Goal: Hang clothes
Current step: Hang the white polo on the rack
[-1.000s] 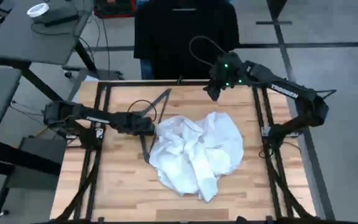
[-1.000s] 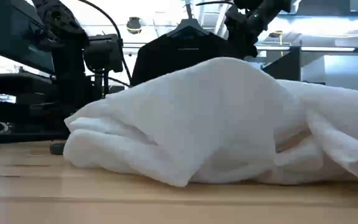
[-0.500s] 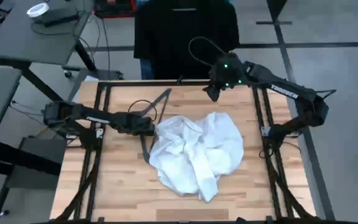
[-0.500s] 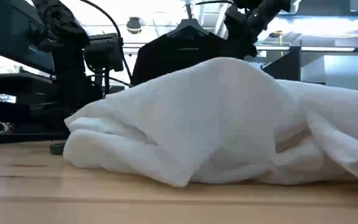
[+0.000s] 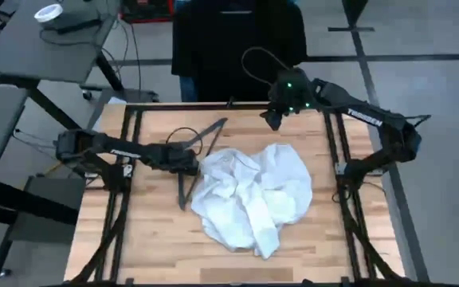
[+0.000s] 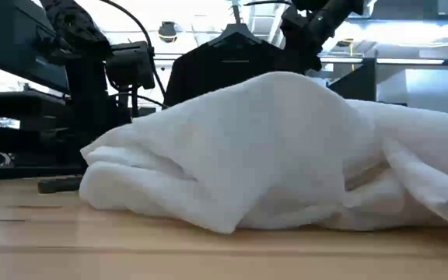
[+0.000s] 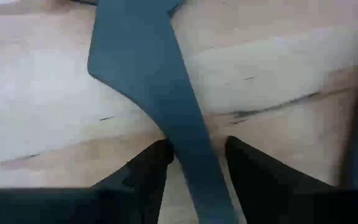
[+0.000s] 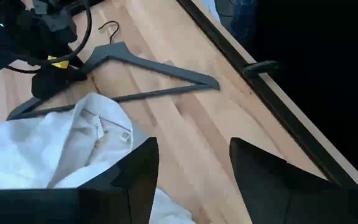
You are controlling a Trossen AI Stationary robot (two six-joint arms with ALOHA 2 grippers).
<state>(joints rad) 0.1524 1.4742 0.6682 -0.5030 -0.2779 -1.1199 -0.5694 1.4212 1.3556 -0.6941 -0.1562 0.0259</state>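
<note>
A crumpled white top [image 5: 249,195] lies in a heap mid-table; its collar with a label [image 8: 104,130] faces the hanger. A dark thin hanger [image 5: 204,142] lies flat on the wood to its left, its hook [image 8: 109,28] toward the left edge. My left gripper [image 5: 194,165] is low over the hanger, open, its fingers astride one flat arm [image 7: 166,93]. My right gripper [image 5: 271,121] hovers open and empty above the far edge. A black garment [image 5: 237,40] hangs beyond the far edge. My left gripper stands astride the hanger's flat arm [image 7: 188,146], between the neck and the near end. One finger [image 7: 157,158] lies against the arm's edge; bare wood shows between the other finger [image 7: 241,158] and the arm. The fingers slant down from above, across the arm. The hanger rests on the table.
Dark frame rails [image 5: 130,159] [image 5: 333,159] run along both sides of the table, and another [image 8: 229,50] runs along the far edge. A grey side table [image 5: 46,40] with a white bowl [image 5: 48,12] stands off the far left. Bare wood lies near the front edge [image 5: 213,263].
My left gripper has rolled a little in place, and the hanger has turned slightly on the table with it. Its far end has swung toward the right edge and its near end toward the left. The white top and my right gripper have kept still.
</note>
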